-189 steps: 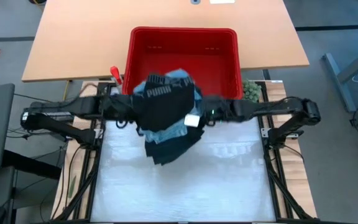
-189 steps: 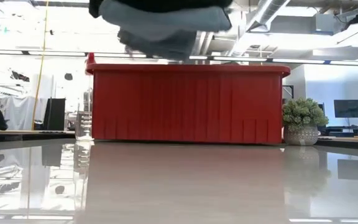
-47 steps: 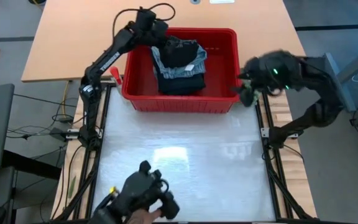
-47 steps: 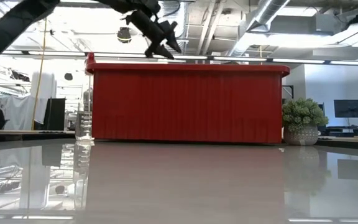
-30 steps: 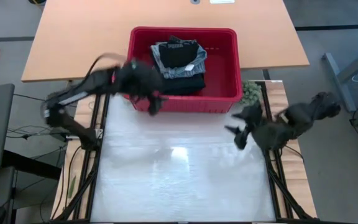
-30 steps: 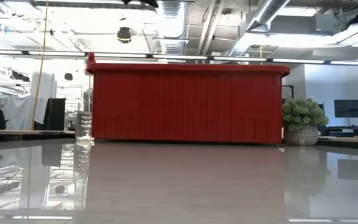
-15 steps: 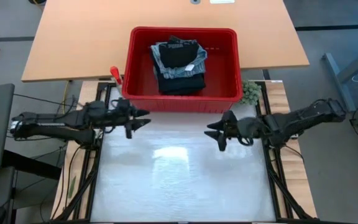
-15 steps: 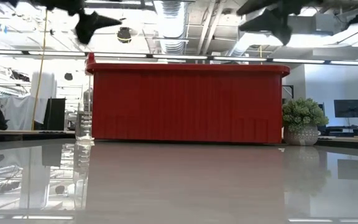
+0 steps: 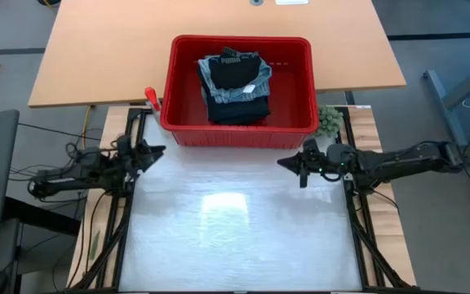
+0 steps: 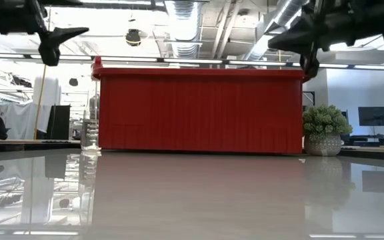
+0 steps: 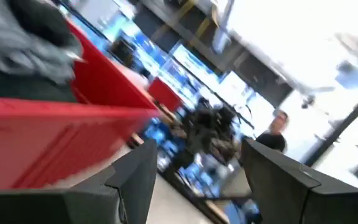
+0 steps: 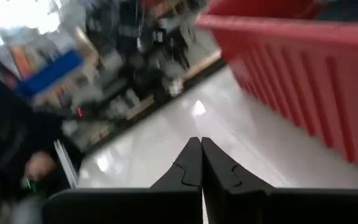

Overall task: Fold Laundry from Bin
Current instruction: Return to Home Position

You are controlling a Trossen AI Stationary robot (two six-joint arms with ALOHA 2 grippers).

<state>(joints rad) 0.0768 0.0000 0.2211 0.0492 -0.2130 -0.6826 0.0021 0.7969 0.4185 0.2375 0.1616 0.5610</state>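
The red bin (image 9: 239,90) stands at the table's far middle. Inside it the laundry (image 9: 235,82) lies in a stack on the bin's floor: a black piece with white lettering on top, denim-blue beneath, black at the bottom. My left gripper (image 9: 155,151) hovers open above the table's left side, near the bin's near left corner, pointing right; the left wrist view shows its fingers (image 11: 135,177) apart, nothing between them. My right gripper (image 9: 288,162) hovers shut above the table's right side, pointing left, fingertips together (image 12: 201,162). In the low view both grippers (image 10: 65,33) (image 10: 292,37) hang above the bin's rim height.
A small green fuzzy plant (image 9: 328,121) sits by the bin's near right corner. A red-handled tool (image 9: 150,96) lies at its left side. The glossy white work surface (image 9: 235,220) spreads in front of the bin. A person (image 11: 277,127) shows in the room beyond.
My right arm has sunk, and both arms have stretched out level over the table's sides. My left gripper has drawn back from the bin's near left corner toward the table's left edge, staying open. My right gripper has shut, holding nothing. The laundry and the bin have kept still.
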